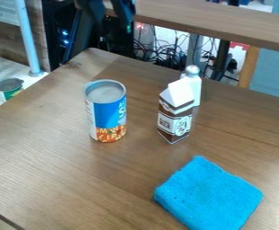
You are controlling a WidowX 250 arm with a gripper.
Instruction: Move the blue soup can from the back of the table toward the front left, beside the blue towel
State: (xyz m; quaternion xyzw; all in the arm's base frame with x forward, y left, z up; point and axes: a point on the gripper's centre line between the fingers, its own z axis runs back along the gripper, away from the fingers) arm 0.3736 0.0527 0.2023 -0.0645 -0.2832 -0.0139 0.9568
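My end effector [109,11] hangs at the top edge, fingers apart, holding nothing. A low, off-centre pass could clip the blue can's rim and topple it. The blue can [108,112] stands on the counter [51,157] beside the carton [175,119], top up, long axis vertical.

A blue can [110,114] stands upright on the table [51,157].

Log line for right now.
gripper: top edge | can: upright, left of carton | carton: upright, partly hiding white bottle | blue cloth: nearest camera
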